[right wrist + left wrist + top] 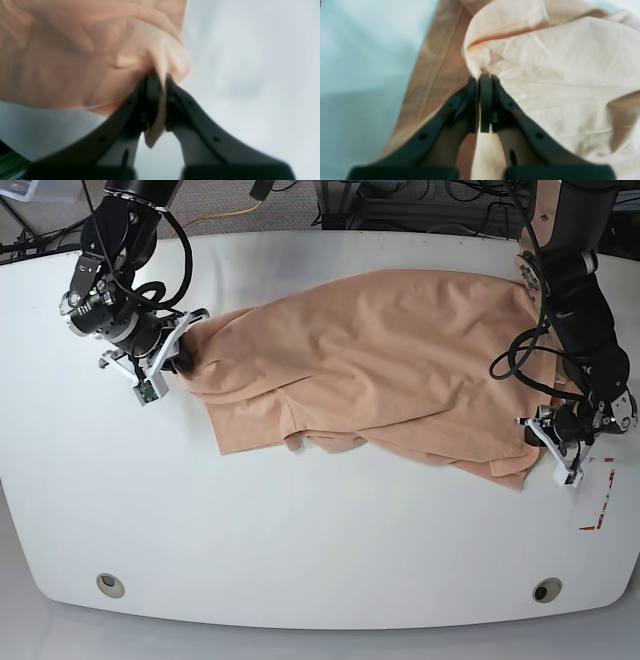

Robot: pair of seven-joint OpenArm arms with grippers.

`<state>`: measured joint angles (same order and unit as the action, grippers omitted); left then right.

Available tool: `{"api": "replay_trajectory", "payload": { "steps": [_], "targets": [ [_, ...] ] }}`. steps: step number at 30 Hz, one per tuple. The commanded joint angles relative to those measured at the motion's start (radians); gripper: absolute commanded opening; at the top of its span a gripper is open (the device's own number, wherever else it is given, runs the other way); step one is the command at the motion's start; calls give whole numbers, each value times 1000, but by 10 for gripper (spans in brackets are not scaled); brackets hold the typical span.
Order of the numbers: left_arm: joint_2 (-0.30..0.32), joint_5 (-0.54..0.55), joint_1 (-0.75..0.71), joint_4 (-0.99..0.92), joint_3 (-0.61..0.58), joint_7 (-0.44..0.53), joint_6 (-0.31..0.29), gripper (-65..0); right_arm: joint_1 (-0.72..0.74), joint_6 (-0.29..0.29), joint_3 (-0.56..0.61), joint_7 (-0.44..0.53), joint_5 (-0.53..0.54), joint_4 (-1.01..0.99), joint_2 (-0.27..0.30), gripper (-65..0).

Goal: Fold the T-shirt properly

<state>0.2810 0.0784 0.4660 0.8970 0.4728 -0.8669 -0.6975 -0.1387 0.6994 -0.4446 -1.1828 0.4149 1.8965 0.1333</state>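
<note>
Worktop point(300, 560), white and broad, carries everything, and the T-shirt point(380, 370) lies sprawled across its far half, rumpled, stretched from one arm to the other. That spread makes sense to me: a shirt has to be pulled out flat before any fold will sit straight, so each arm has gone to an opposite end. Its lower edge is bunched and doubled under near the middle, which I'd judge still needs smoothing.

On the base view's left, the right hand point(158, 82) is pinched tight on a gathered lump of fabric, a tongue of cloth poking out below the pads. On the other side, the left hand point(482, 78) sits at the shirt's near corner, clamped together on a fold beside a stitched hem point(437, 65), a strip of cloth trapped between the fingers. Holding both ends seems meant for tensioning or lifting the cloth together.
</note>
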Motion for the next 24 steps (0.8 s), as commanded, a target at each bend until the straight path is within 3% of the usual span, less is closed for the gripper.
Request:
{"api": "replay_trajectory", "payload": {
  "steps": [1, 4, 9, 12, 19, 24],
  "targets": [
    [14, 16, 14, 90, 4, 24, -1, -650, 21, -1, -4, 20, 14, 7, 15, -650],
    [-21, 14, 0, 169, 4, 21, -1, -650, 37, -1, -6, 20, 14, 7, 15, -650],
    [-30, 16, 1, 253, 13, -24, -1, -650, 77, -1, -6, 20, 14, 5, 16, -650],
    [-82, 7, 4, 317, 74, -28, -1, -650, 129, -1, -6, 19, 14, 5, 21, -650],
    [-95, 8, 47, 497, 83, -150, -1, -650, 281, -1, -1, 16, 14, -18, 62, -650],
    [-88, 8, 98, 624, 83, -216, -1, -650, 422, -1, 3, 14, 14, -128, 137, -650]
  ]
}}
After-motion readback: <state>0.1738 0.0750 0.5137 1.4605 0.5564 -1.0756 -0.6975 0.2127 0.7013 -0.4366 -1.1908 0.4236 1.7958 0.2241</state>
